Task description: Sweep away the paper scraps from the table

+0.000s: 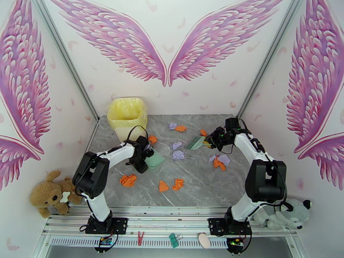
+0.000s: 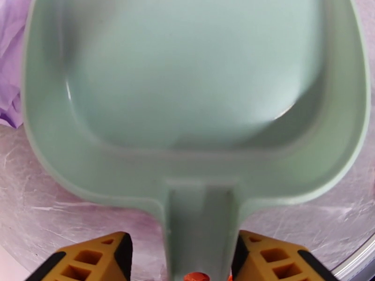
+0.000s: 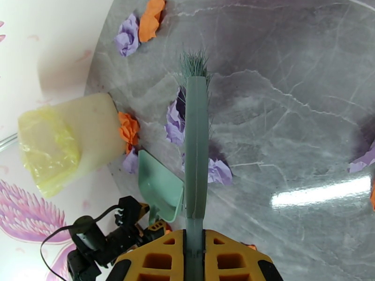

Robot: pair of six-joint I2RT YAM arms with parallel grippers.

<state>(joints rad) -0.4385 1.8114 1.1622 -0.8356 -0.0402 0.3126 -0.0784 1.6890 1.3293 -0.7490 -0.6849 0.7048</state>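
Orange and lavender paper scraps lie scattered over the grey marble table [image 1: 193, 190]: orange wads [image 1: 128, 180] near the front, lavender wads [image 1: 178, 155] in the middle, and more at the back [image 1: 181, 128]. My left gripper [image 1: 144, 158] [image 2: 197, 263] is open around the handle of the mint-green dustpan [image 1: 155, 160] [image 2: 197, 90]; a lavender scrap [image 2: 9, 66] lies at the pan's left rim. My right gripper [image 1: 213, 142] [image 3: 196, 254] is shut on the green brush [image 1: 198, 144] [image 3: 196, 151], whose bristles [image 3: 194, 64] point at the table beside a lavender scrap [image 3: 176, 120].
A bin with a yellow liner [image 1: 127, 117] [image 3: 65, 141] stands at the table's back left corner, with an orange wad [image 3: 129, 129] beside it. More scraps [image 1: 219, 162] lie under the right arm. Winged walls close in on three sides. Plush toys [image 1: 51, 194] sit off the table's sides.
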